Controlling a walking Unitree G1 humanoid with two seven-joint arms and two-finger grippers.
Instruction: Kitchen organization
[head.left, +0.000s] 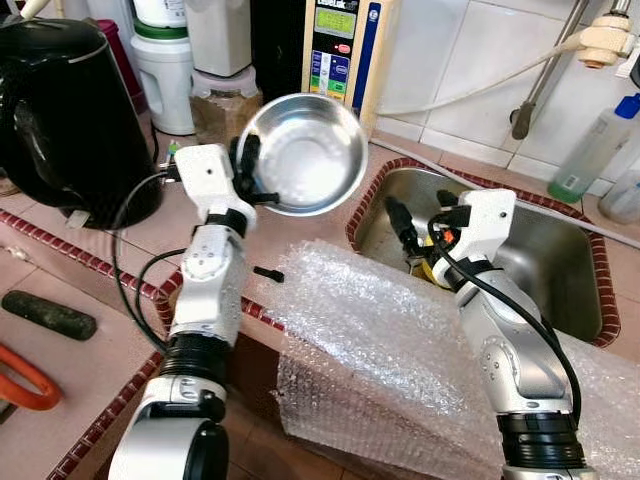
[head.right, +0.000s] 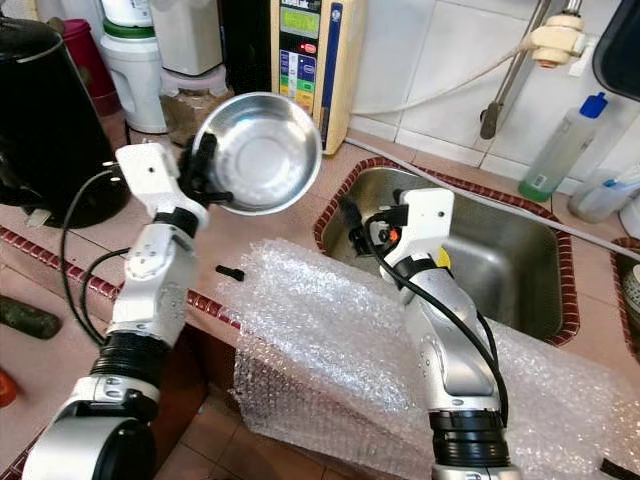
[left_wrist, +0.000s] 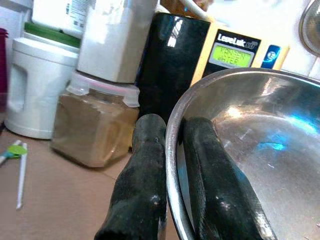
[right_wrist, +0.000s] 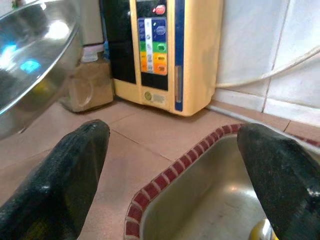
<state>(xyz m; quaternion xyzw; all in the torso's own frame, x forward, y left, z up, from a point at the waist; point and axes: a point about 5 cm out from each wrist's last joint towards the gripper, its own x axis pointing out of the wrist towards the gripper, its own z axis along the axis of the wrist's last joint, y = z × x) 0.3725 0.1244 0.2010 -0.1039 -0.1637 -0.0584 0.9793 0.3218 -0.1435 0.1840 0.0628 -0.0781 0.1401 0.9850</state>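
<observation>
Head views: a tiled bench (head.left: 100, 370) of pale pink tiles edged in dark red mosaic runs below a white-tiled wall. One steel sink (head.left: 560, 260) is sunk into it at 3 o'clock, and one sheet of bubble wrap (head.left: 380, 350) drapes over the front edge at 6 o'clock. At 10 o'clock stands one black kettle (head.left: 60, 110); at 12 o'clock, one cream water ioniser (head.left: 345, 50) with a white jug (head.left: 165, 75) and a lidded jar of brown powder (head.left: 220, 105) beside it. One clear bottle with a blue cap (head.left: 595, 150) stands at 2 o'clock. Two silver arms reach in. The left gripper (head.left: 248, 170) holds one steel bowl (head.left: 305, 150) tilted up above the bench, at centre. The right gripper (head.left: 405, 235) hangs over the left part of the sink.

Left wrist view: the fingers (left_wrist: 140, 185) are clamped on the bowl's rim, one outside, one inside. The ioniser's green screen (left_wrist: 235, 55) is lit here.

Right wrist view: the two fingers (right_wrist: 65, 175) stand wide apart, holding nothing, above the sink's mosaic rim (right_wrist: 170, 180). A yellow thing (right_wrist: 260, 232) lies low in the sink, too cut off to name.
</observation>
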